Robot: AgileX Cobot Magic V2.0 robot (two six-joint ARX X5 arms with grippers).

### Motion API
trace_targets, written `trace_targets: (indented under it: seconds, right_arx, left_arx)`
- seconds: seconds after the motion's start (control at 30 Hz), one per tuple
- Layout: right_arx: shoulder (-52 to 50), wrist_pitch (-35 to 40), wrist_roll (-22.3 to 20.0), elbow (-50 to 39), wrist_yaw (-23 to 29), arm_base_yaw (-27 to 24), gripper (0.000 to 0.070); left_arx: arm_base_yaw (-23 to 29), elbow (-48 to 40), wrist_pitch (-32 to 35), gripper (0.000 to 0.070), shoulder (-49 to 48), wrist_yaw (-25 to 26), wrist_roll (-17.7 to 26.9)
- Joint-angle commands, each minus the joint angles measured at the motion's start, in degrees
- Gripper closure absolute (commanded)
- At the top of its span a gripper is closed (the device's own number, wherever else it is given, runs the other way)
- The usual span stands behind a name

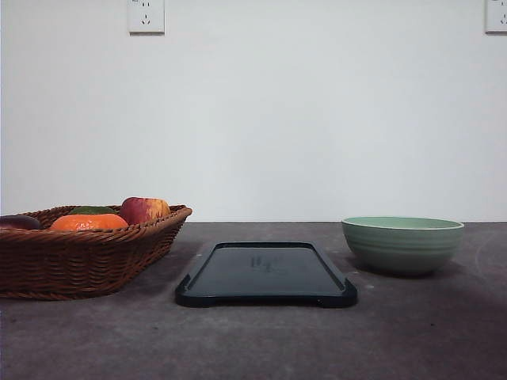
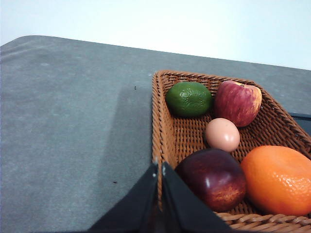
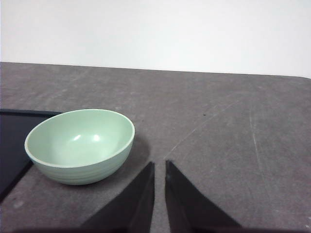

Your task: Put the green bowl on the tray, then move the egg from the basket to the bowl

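Observation:
The green bowl (image 1: 402, 244) stands empty on the grey table, right of the black-green tray (image 1: 266, 274); the bowl (image 3: 80, 144) also lies ahead of my right gripper (image 3: 159, 167), which is shut and holds nothing. The tray carries nothing. At the left stands the wicker basket (image 1: 79, 253). In the left wrist view the pale egg (image 2: 222, 134) rests in the basket (image 2: 163, 121) among fruit. My left gripper (image 2: 159, 167) is shut and empty, hovering at the basket's near rim.
Around the egg the basket holds a green lime (image 2: 189, 98), a red apple (image 2: 237, 102), a dark plum (image 2: 214, 178) and an orange (image 2: 278, 179). A tray edge (image 3: 12, 141) lies beside the bowl. A white wall backs the table.

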Motion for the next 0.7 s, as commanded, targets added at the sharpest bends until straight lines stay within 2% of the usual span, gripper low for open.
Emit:
trace_targets:
  seconds: [0.0, 0.17, 0.37, 0.53, 0.67]
  right_arx:
    - [0.0, 0.63, 0.59, -0.24, 0.0, -0.02, 0.0667]
    - [0.0, 2.55, 0.57, -0.24, 0.04, -0.02, 0.0667]
    - [0.0, 12.16, 1.85, -0.21, -0.18, 0.02, 0.0667]
    - [0.0, 16.08, 10.58, -0.17, -0.78, 0.02, 0.0672]
    - [0.02, 14.31, 21.11, -0.17, 0.02, 0.02, 0.0699]
  left_arx:
    - [0.02, -1.09, 0.96, 0.07, -0.09, -0.11, 0.39]
    - [0.02, -1.09, 1.91, 0.07, -0.09, -0.09, -1.83]
    - [0.02, -1.05, 2.47, 0.07, -0.09, -0.09, -13.52]
    - [0.02, -1.05, 2.43, 0.07, -0.09, 0.09, -27.44]
    - [0.02, -1.05, 3.99, 0.07, -0.09, 0.09, -36.85]
